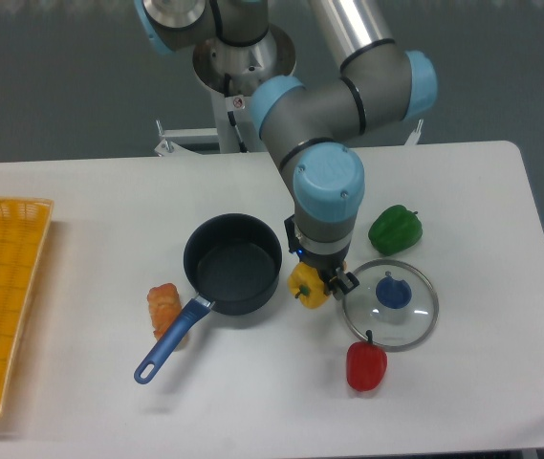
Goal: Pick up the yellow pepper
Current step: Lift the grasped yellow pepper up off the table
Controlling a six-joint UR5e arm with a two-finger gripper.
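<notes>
Your claw (315, 285) is at the yellow pepper (307, 286), the wrist pointing straight down from above; the arm's own bulk hides the fingers, so you cannot tell whether they have closed on the fruit or merely stand around it. The pepper shows against the white table (482, 210) just right of the dark pot (233, 263), and just left of the glass lid (390, 304), whose rim lies close to the claw. Further out, a green pepper (396, 229) rests behind the lid, a red pepper (366, 366) in front of it, a piece of bread (164, 305) beside the pot's blue handle (166, 349), and a yellow basket (4, 296) at the far left edge. The step in hand looks like the grasp or the lift, and the hidden fingers leave open which. Your next move calls for a firm hold across the lobed body and a straight vertical rise, since pot and lid crowd both sides and a sideways drag could knock either
</notes>
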